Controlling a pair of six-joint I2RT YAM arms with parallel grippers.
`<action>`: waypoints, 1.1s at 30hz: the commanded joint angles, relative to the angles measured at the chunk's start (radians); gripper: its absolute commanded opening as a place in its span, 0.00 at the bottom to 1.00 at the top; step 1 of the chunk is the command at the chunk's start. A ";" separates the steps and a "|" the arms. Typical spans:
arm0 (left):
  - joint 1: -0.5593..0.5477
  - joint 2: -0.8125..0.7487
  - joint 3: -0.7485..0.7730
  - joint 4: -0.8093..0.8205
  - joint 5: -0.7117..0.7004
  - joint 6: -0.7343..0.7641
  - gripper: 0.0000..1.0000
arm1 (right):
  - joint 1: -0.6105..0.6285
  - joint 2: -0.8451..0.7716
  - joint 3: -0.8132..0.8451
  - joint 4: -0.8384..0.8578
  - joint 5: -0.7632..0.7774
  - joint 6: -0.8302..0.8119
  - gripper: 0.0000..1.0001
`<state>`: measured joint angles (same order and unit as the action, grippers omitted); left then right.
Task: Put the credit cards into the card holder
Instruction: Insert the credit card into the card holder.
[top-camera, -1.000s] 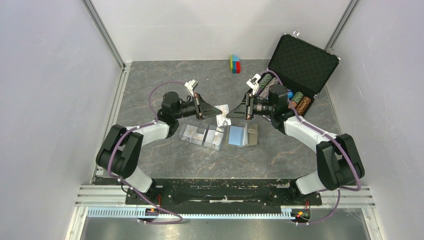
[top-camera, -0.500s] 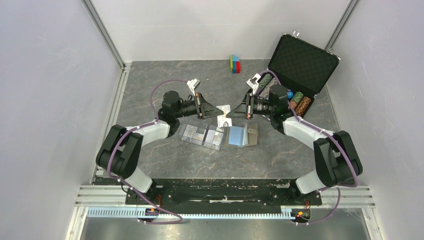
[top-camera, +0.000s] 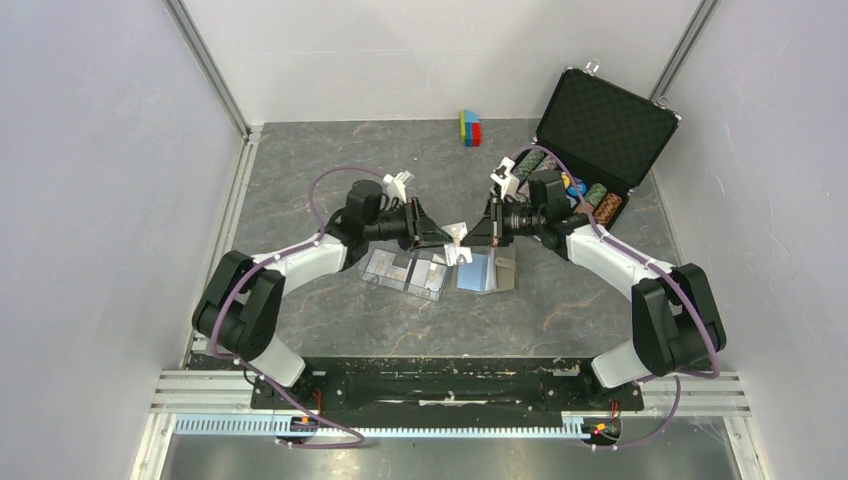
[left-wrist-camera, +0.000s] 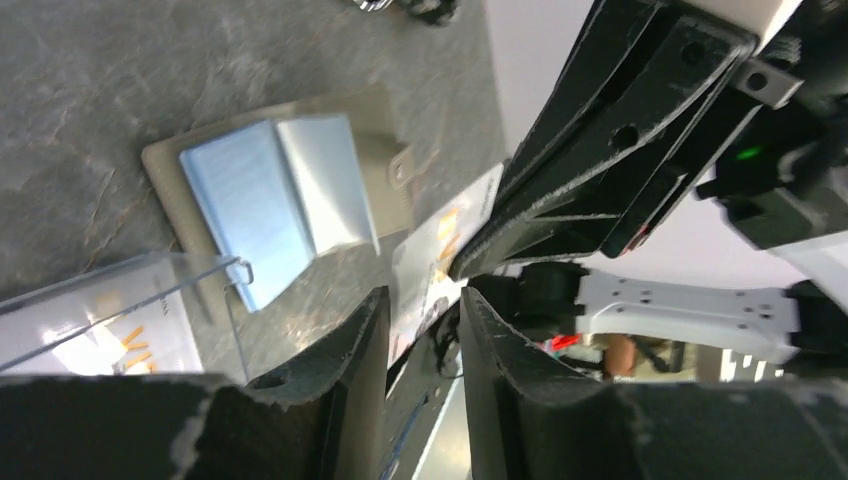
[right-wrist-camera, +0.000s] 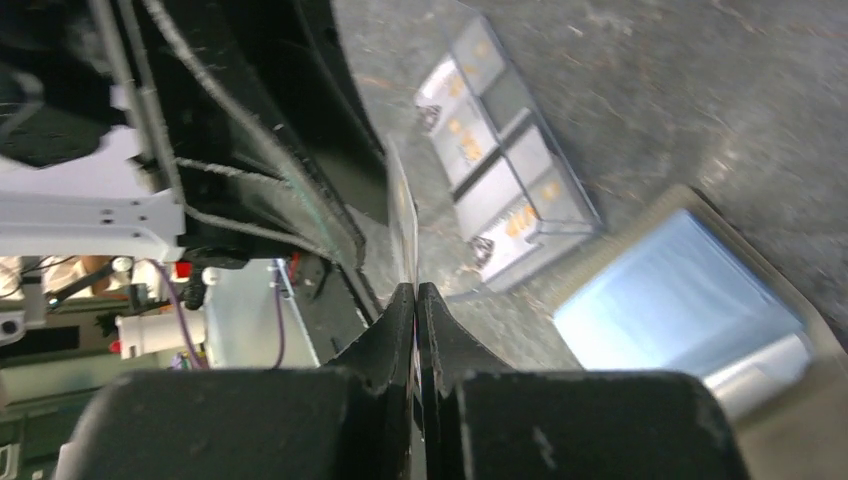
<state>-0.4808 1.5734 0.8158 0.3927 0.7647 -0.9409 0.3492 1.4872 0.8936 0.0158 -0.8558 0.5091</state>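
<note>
Top external: both arms reach inward over the bench (top-camera: 300, 170), and their tips nearly meet above the far-left corner of the holder (top-camera: 487, 271).
Right gripper (right-wrist-camera: 416, 292): clamped on a card (left-wrist-camera: 437, 252), pinching one end.
Left gripper (left-wrist-camera: 425, 296): jaws apart. The card's free end sits in the gap; contact cannot be told.
Card: held roughly flat, clear of the bench, between the two grippers.
Holder: lies open on the bench, blue lining up, snap tab on its right flap.
Case (top-camera: 404, 270): clear, compartmented, just left of the holder, with pale cards (right-wrist-camera: 466, 146) bearing orange marks inside.
Briefcase (top-camera: 606, 125): open at far right, chips inside.
</note>
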 joint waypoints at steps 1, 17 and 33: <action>-0.078 -0.021 0.152 -0.397 -0.139 0.269 0.39 | -0.011 -0.016 0.009 -0.203 0.210 -0.172 0.00; -0.308 0.302 0.485 -0.938 -0.446 0.529 0.33 | -0.010 0.037 -0.008 -0.308 0.444 -0.306 0.00; -0.291 0.290 0.419 -1.074 -0.812 0.503 0.05 | -0.026 -0.016 -0.039 -0.326 0.437 -0.308 0.00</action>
<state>-0.7887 1.8755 1.2491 -0.6300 0.0875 -0.4526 0.3382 1.5150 0.8619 -0.3164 -0.4126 0.2008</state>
